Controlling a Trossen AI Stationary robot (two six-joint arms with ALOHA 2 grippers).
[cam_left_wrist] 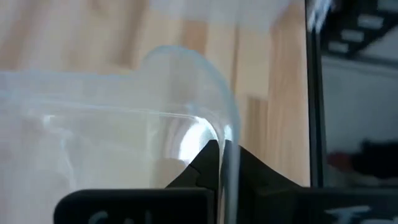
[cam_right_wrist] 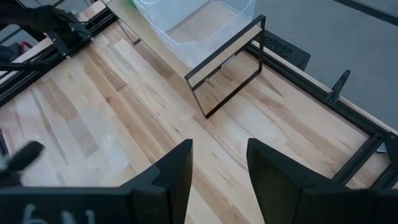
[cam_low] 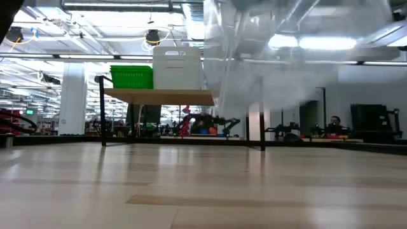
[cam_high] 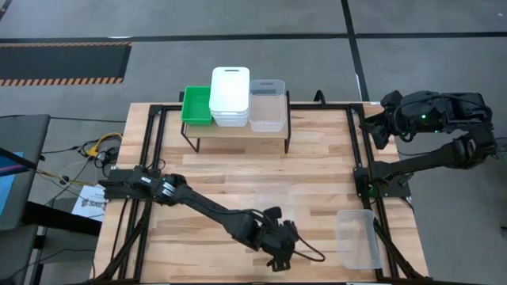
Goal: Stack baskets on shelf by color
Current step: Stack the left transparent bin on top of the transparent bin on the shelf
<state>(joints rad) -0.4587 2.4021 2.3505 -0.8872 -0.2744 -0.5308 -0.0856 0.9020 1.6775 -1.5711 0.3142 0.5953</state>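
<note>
left gripper at the tabletop's six o'clock pinches shut on the clear basket's thin wall, which may slip out on the lift.

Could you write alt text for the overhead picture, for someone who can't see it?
Seen from above, the left pincer sits low on a wooden table, near a clear tub. Green, white and clear tubs sit on a small shelf.
</note>
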